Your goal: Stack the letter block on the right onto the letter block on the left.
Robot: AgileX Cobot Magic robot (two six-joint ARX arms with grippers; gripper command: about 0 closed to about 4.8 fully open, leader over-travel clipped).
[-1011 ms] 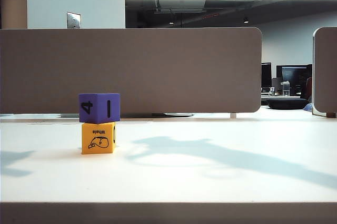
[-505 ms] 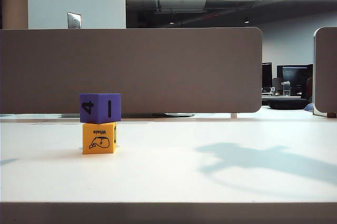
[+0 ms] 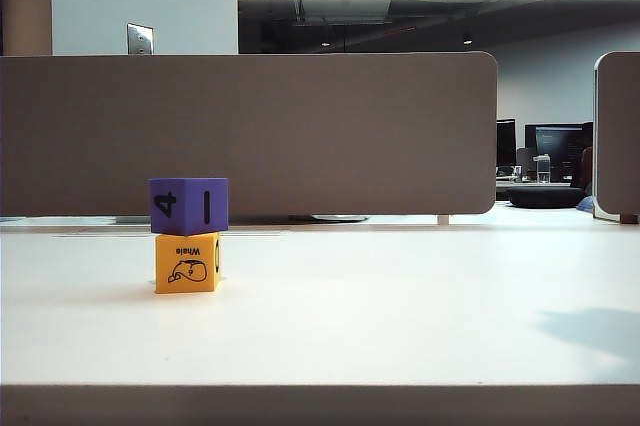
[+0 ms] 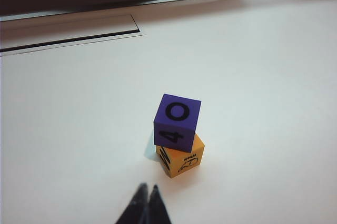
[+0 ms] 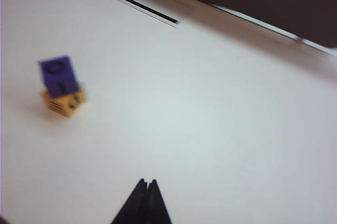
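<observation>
A purple letter block [image 3: 188,205] rests on top of an orange letter block [image 3: 187,262] at the left of the white table. In the left wrist view the purple block [image 4: 177,121] shows an O on top and sits a little skewed on the orange block [image 4: 182,159]. My left gripper [image 4: 147,189] is shut and empty, a short way back from the stack. The blurred right wrist view shows the same purple block [image 5: 59,76] on the orange block [image 5: 63,102], far off from my right gripper [image 5: 147,182], which is shut and empty. Neither gripper shows in the exterior view.
A grey partition [image 3: 250,131] runs along the table's back edge. A dark cable slot [image 4: 68,36] lies in the tabletop behind the stack. A faint arm shadow [image 3: 595,331] falls at the table's right.
The arm shadows have slid off to the right and left edges of the table; only a faint patch remains at the right. The block stack has not moved.
</observation>
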